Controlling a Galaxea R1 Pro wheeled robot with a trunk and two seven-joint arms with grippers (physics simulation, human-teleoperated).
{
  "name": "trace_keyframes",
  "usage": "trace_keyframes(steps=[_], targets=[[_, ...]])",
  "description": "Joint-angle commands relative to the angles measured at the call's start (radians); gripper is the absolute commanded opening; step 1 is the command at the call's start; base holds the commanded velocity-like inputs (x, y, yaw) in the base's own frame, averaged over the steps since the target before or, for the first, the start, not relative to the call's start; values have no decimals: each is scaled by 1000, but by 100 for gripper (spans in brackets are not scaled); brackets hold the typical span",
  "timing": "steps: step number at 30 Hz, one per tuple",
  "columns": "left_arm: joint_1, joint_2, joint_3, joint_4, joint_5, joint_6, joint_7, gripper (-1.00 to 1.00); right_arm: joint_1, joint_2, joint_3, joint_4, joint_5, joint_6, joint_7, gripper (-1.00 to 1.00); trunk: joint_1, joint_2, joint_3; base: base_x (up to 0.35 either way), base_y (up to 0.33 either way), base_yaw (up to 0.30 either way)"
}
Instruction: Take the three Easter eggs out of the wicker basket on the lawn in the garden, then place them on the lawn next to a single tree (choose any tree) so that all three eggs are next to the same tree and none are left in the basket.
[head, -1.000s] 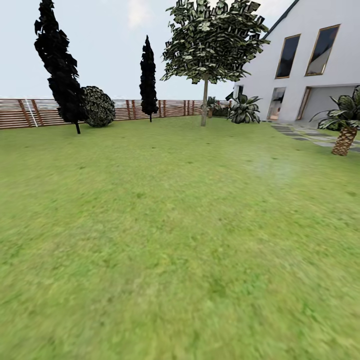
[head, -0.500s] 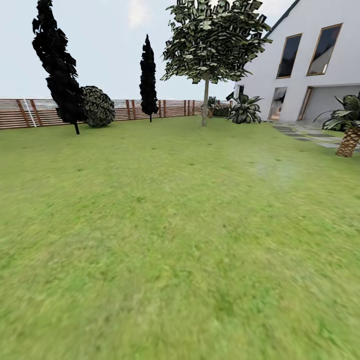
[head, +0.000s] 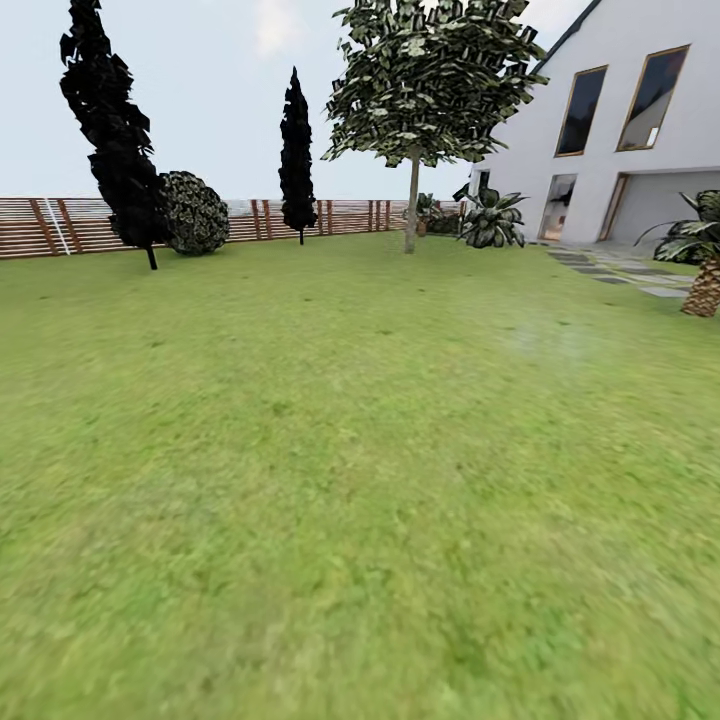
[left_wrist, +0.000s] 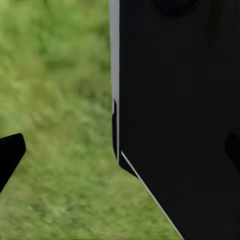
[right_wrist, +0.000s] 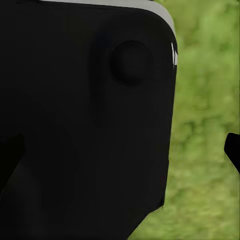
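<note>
Lawn (head: 330, 480): open grass ahead.
Grippers: state unclear.
Advice: drive steadily, scanning for basket before choosing a tree.

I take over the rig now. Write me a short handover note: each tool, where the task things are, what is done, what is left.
Tools: both wrist views show black robot body over grass; whether either tool is open or shut cannot be told, and no egg shows in them.
Surroundings: the head view looks over the lawn toward the wooden fence, a leafy tree and the house.
Done: nothing can be confirmed from these views.
Left: find the basket, take out three eggs, lay all beside one grey trunk.
</note>
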Motion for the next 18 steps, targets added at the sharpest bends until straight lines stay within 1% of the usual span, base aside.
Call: trace_keyframes(steps=[1,18], targets=[[0,0,0,-1,0,0,0,100,0,0,0,0,0,0,0,100,1,0,-1,324,76,0],[0,0,0,-1,0,0,0,100,0,0,0,0,-1,0,0,100,1,0,-1,324,76,0]])
